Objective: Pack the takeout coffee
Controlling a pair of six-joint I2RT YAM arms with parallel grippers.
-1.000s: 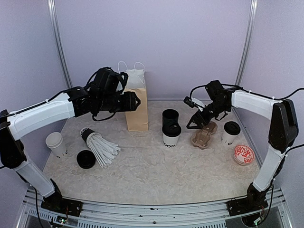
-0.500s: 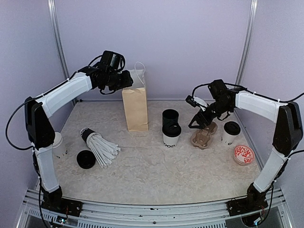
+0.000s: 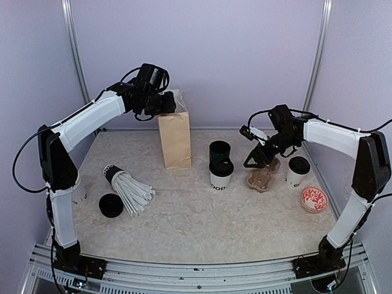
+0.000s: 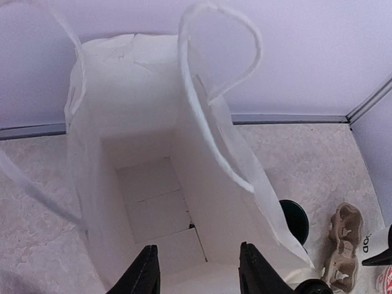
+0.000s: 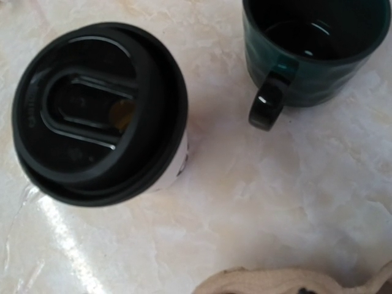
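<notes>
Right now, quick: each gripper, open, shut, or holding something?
Left gripper: open, fingers apart over the mouth of the paper bag, holding nothing.
Right gripper: open; it hangs over the cup carrier, holding nothing.

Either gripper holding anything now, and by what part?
No, neither. The left gripper has jaws apart over the open paper bag; right gripper over the cardboard carrier, holding nothing.

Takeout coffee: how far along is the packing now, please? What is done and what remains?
Done: the paper bag stands upright, but the left wrist view shows it is empty inside. In hand: the left gripper is at the bag's mouth with its jaws apart, and the right gripper hovers over the cardboard carrier. Left: the centre lidded cup and the right lidded cup stand on the table, not yet packed.
</notes>
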